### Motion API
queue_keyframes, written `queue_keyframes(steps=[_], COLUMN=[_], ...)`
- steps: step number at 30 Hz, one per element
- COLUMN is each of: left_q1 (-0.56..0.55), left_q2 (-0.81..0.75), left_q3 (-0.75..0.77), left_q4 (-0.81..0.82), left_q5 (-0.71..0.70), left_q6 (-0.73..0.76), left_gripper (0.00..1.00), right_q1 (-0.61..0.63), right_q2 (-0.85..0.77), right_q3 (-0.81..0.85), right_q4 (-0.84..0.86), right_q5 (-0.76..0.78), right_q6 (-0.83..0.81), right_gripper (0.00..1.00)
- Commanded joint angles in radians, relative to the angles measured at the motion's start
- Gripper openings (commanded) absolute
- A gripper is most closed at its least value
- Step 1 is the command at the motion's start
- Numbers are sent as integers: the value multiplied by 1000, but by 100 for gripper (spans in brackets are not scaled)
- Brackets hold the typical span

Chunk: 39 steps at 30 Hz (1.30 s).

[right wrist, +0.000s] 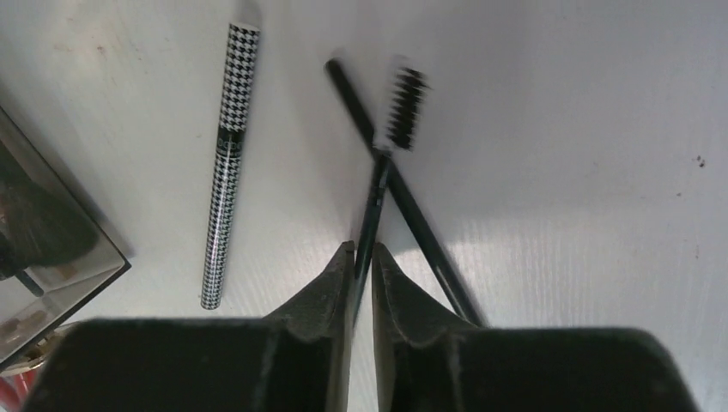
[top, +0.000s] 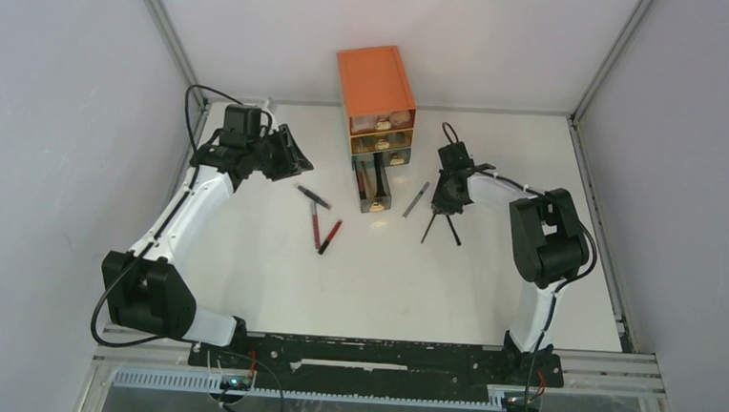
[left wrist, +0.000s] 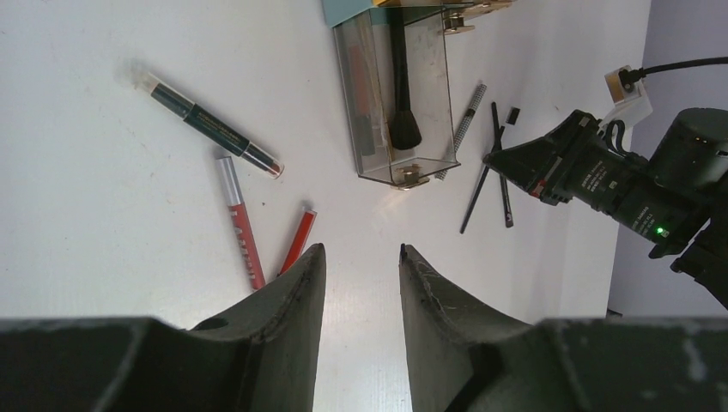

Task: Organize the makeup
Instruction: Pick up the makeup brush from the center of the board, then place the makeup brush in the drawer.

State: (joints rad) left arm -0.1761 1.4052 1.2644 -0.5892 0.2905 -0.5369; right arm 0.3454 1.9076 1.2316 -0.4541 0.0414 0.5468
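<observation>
My right gripper (right wrist: 361,249) is shut on the handle of a thin black spoolie brush (right wrist: 379,172), whose bristle head (right wrist: 407,107) points away. A second black brush (right wrist: 352,99) lies crossed under it on the table. A houndstooth pencil (right wrist: 227,163) lies to the left. The left gripper (left wrist: 360,251) hovers open with nothing between its fingers. Beyond it lie a red tube (left wrist: 240,223), a red pencil (left wrist: 297,242) and a dark pencil (left wrist: 215,131). From above, the right gripper (top: 449,204) stands over the two brushes (top: 441,228), and the left gripper (top: 292,154) sits at the back left.
An orange four-drawer chest (top: 377,102) stands at the back centre. Its clear bottom left drawer (left wrist: 433,103) is pulled out toward me, with a black powder brush (left wrist: 401,77) inside. Grey walls close in the white table on three sides.
</observation>
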Motion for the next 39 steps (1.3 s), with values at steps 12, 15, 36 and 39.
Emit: queue_keyframes(steps=[12, 15, 36, 39], left_q1=[7, 7, 12, 12], left_q2=[-54, -57, -79, -78], left_q3=[-15, -15, -22, -20], left_q4=[16, 16, -3, -5], left_q5=[-12, -14, -39, -39], left_q6=[37, 37, 45, 48], left_gripper=[41, 41, 42, 42], right_q1=[41, 54, 149, 152], right_q2=[-198, -223, 55, 82], right_q3=[49, 69, 370, 391], right_q4=[-16, 13, 39, 24], right_q5=[-50, -135, -423, -404], right_q6=[-29, -28, 88, 89], right_gripper=[0, 0, 0, 0])
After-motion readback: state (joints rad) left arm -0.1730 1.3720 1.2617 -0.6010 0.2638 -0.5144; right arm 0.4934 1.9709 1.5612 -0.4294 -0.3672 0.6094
